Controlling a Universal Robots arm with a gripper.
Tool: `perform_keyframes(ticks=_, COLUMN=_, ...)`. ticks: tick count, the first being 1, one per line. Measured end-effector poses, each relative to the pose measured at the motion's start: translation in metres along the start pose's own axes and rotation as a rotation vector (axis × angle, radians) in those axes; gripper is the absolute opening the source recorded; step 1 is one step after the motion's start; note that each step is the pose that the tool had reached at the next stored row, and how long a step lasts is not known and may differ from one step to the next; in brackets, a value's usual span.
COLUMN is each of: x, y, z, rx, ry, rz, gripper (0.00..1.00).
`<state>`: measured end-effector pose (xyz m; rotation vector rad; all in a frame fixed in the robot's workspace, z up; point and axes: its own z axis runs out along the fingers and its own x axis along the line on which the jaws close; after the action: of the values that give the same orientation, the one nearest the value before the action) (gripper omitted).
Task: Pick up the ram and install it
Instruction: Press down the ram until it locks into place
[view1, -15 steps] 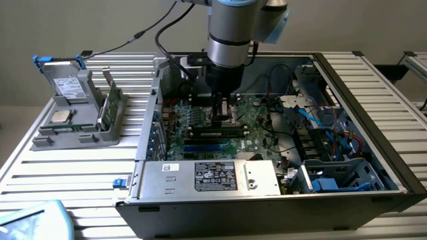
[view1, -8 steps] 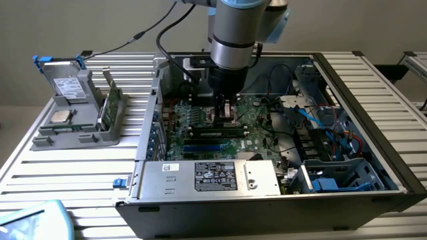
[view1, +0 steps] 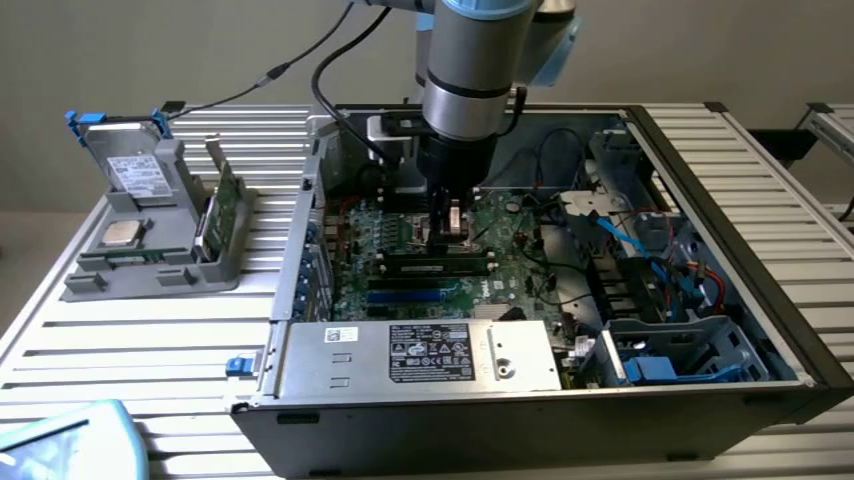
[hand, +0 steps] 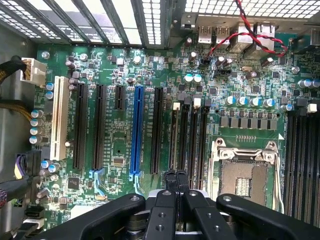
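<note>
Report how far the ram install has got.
Done: the ram lies along a slot of the motherboard inside the case. In hand: nothing visible; the gripper is shut, low over the board beside it. Left: whether it is fully seated cannot be told.

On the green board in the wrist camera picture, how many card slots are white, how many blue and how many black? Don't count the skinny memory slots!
white card slot: 1
blue card slot: 1
black card slots: 4 (three long, one short)
Total: 6
</note>
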<state>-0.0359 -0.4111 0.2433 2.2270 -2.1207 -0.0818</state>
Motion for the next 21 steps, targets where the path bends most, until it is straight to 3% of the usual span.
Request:
perform_keyframes(ticks=11, x=0.0005, y=0.0000, z=0.0000, rx=0.0001, ry=-0.0002, rz=0.000, gripper=0.11)
perform_keyframes(ticks=17, x=0.0014, y=0.0001, z=0.0000, rx=0.0002, ry=-0.0146, rz=0.056, gripper=0.11)
perform_keyframes(ticks=21, x=0.0014, y=0.0001, z=0.0000, rx=0.0002, ry=-0.0204, rz=0.117, gripper=0.11)
